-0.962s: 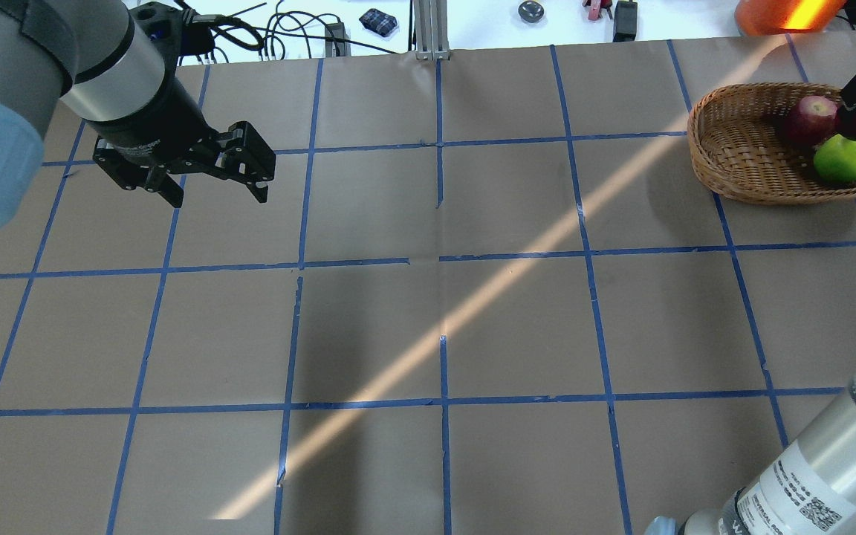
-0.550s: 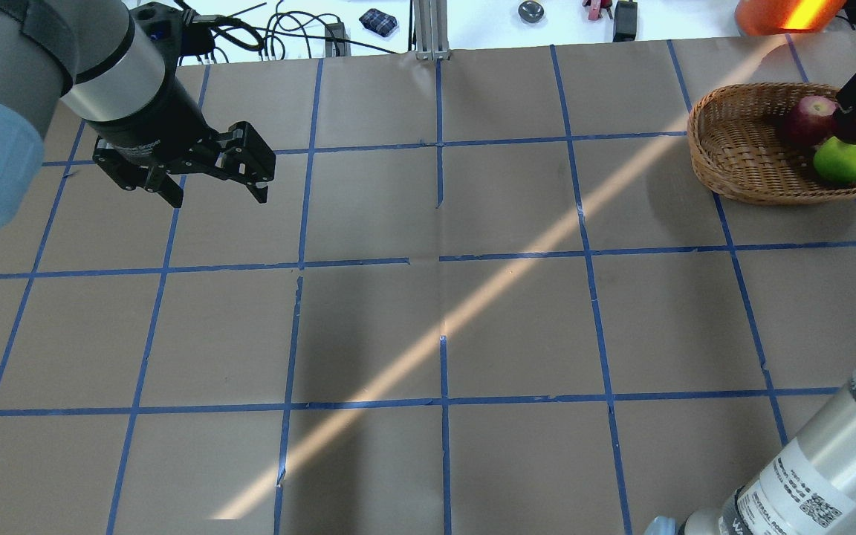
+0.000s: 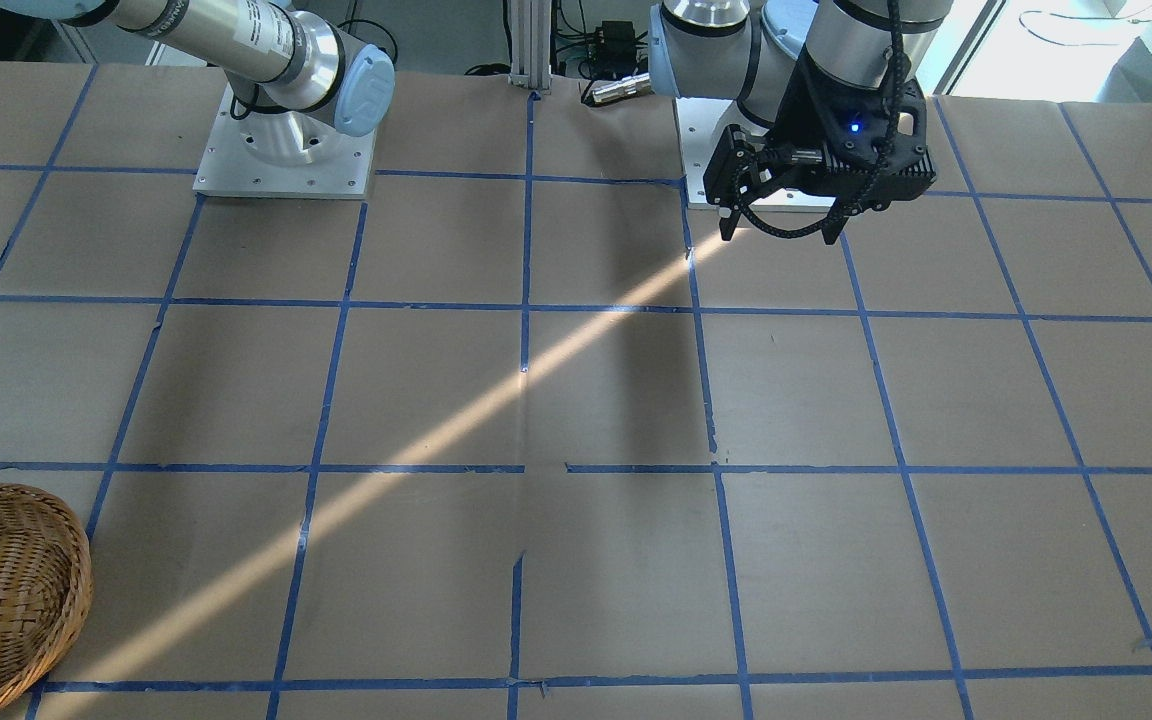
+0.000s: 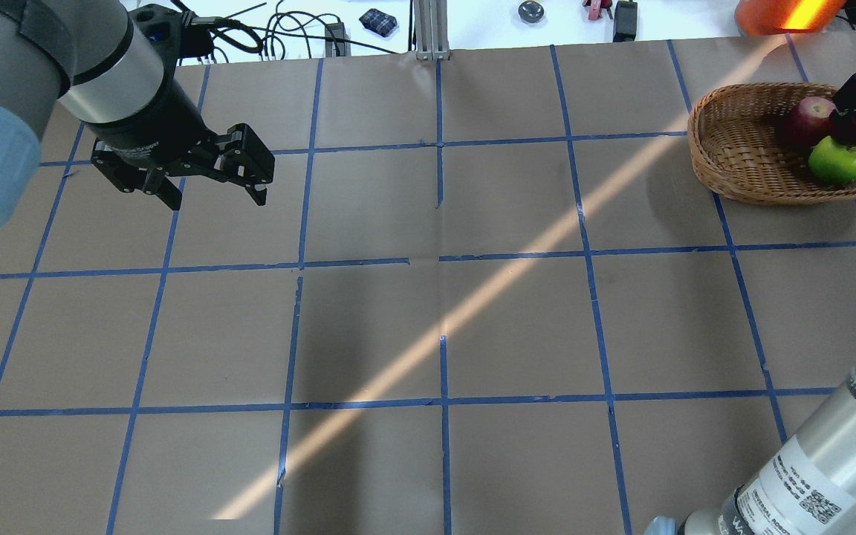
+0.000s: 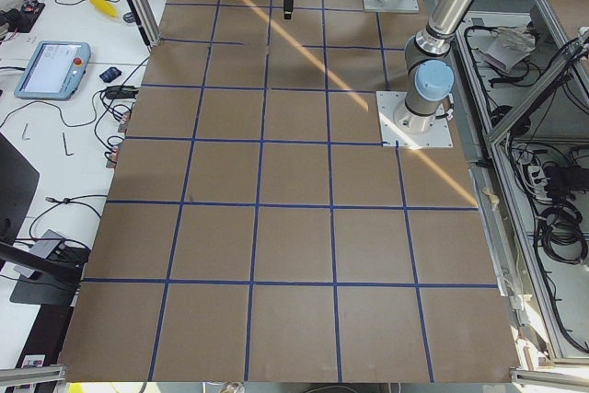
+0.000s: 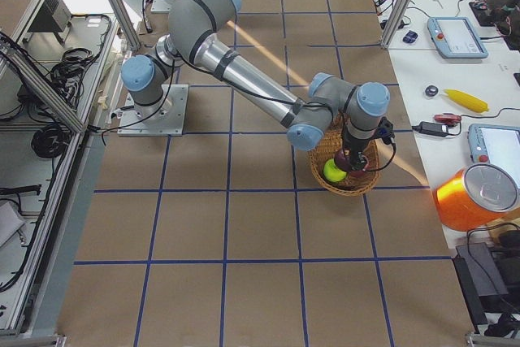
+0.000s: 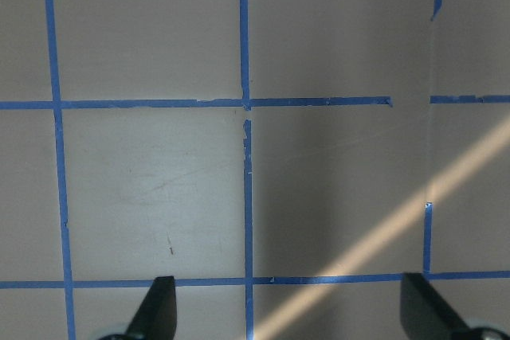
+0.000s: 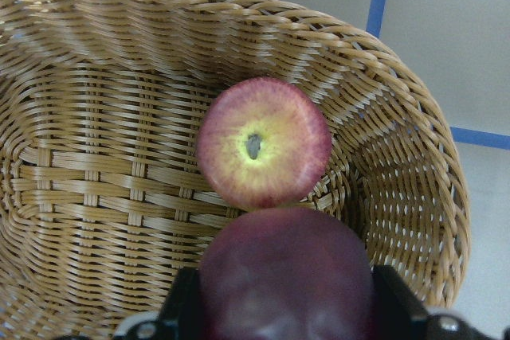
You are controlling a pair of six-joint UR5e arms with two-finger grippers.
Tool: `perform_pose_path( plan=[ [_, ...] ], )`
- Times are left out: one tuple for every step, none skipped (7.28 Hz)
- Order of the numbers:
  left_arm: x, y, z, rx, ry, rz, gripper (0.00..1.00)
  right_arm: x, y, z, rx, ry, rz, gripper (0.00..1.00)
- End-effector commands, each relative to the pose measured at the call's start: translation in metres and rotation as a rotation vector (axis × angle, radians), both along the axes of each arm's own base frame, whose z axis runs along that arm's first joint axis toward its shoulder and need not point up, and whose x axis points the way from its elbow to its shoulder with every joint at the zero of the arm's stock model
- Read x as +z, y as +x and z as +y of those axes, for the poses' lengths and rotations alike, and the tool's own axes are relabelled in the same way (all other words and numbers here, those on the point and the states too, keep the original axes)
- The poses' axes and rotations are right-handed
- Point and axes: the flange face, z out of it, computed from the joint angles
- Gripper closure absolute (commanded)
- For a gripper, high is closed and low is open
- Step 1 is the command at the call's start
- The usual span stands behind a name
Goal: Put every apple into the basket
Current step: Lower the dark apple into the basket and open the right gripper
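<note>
One green apple (image 4: pixel 840 160) shows overhead, not from the right wrist.

The tabletop (image 4: pixel 517 327) was covered in brown paper gridded with blue tape lines (image 4: pixel 439 96) and crossed by a diagonal streak of sunlight (image 4: pixel 472 306), while off its edge lay cables (image 4: pixel 279 30), an orange container (image 6: pixel 455 205) and a yellow object (image 6: pixel 465 100).
</note>
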Motion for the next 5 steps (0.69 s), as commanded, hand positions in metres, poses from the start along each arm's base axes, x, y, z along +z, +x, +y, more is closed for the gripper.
perform_pose_path(
  plan=[
    [0.0002, 0.0000, 0.0000, 0.000, -0.001, 0.000, 0.00, -0.0079, -0.0006, -0.0010, 0.000, 0.010, -0.006, 0.23],
    [0.0004, -0.0001, -0.0002, 0.000, -0.003, 0.002, 0.00, -0.0091, -0.0007, -0.0012, 0.000, 0.011, -0.007, 0.21],
    [0.0004, -0.0001, -0.0002, 0.000, -0.003, 0.002, 0.00, -0.0079, -0.0006, -0.0010, -0.001, 0.010, -0.007, 0.10],
    [0.0004, -0.0001, -0.0002, 0.000, -0.003, 0.002, 0.00, -0.0069, -0.0006, -0.0006, 0.000, 0.011, -0.005, 0.00],
    [0.0004, -0.0001, -0.0002, 0.000, -0.003, 0.002, 0.00, -0.0069, -0.0006, -0.0006, 0.000, 0.011, -0.005, 0.00]
  ],
)
